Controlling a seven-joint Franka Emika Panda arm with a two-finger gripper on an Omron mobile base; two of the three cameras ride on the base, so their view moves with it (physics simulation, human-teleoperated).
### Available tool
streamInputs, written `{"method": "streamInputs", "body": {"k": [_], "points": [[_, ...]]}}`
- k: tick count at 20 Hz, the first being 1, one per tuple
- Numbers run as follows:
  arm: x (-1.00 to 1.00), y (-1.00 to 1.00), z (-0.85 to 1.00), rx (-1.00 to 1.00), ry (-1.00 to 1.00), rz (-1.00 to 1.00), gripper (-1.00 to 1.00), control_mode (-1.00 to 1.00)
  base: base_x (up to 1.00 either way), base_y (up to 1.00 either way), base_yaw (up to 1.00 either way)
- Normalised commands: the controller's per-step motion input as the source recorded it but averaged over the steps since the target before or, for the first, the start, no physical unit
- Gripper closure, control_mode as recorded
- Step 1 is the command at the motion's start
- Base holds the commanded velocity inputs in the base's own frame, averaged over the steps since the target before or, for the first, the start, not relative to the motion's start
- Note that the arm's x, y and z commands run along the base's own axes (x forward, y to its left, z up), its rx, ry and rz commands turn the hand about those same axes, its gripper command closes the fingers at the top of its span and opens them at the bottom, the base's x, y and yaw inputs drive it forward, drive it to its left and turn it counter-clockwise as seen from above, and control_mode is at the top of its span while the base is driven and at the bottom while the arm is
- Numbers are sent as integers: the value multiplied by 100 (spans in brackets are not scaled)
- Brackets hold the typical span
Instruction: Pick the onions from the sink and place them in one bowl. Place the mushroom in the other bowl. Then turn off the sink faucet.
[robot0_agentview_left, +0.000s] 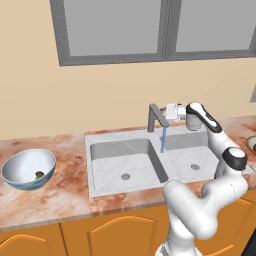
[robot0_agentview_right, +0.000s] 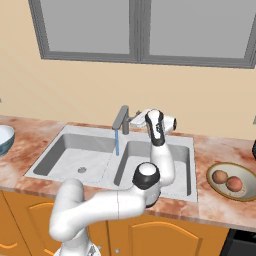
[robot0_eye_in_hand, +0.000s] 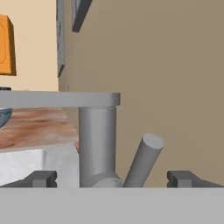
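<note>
Closest to you, the arm folds up off the base and reaches over the sink (robot0_agentview_left: 107, 172) toward the back wall. Your gripper (robot0_eye_in_hand: 112, 178) sits right at the sink faucet (robot0_agentview_left: 155, 116), jaws spread wide and holding nothing. In the hand view the two finger tips (robot0_eye_in_hand: 41, 178) stand well apart with the faucet's upright post and its small angled lever (robot0_eye_in_hand: 142, 159) between them. Hard to say from that angle whether either tip is touching the metal, looks like not quite.

Water (robot0_agentview_left: 163, 140) is running, a thin blue stream coming off the spout and dropping into the sink near the divider between the two basins. Both basins look bare apart from their round drains.

Off to the left on the reddish marble counter (robot0_agentview_left: 60, 185) is the blue-and-white bowl (robot0_agentview_left: 27, 169), and the mushroom (robot0_agentview_left: 39, 174) is a tiny dark thing lying inside it near the bottom. On the right side of the counter, the tan bowl (robot0_agentview_right: 235, 181) holds both onions (robot0_agentview_right: 226, 180), sitting side by side and touching.

Behind it all, beige wall and a grey-framed window (robot0_agentview_right: 140, 30) above the faucet.
</note>
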Motion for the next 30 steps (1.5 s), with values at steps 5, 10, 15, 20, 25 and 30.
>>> {"method": "streamInputs", "body": {"k": [5,10,15,20,25,30], "points": [[0,67,41,-6,-7,15,-100,-100,0,0,0],[0,91,51,-12,-6,10,-100,-100,0,0,0],[0,96,57,-15,-7,8,-100,-100,0,0,0],[0,98,56,-16,-7,7,-100,-100,0,0,0],[0,97,51,-16,-6,7,-100,-100,0,0,0],[0,83,22,-13,-5,7,-100,-100,0,0,0]]}}
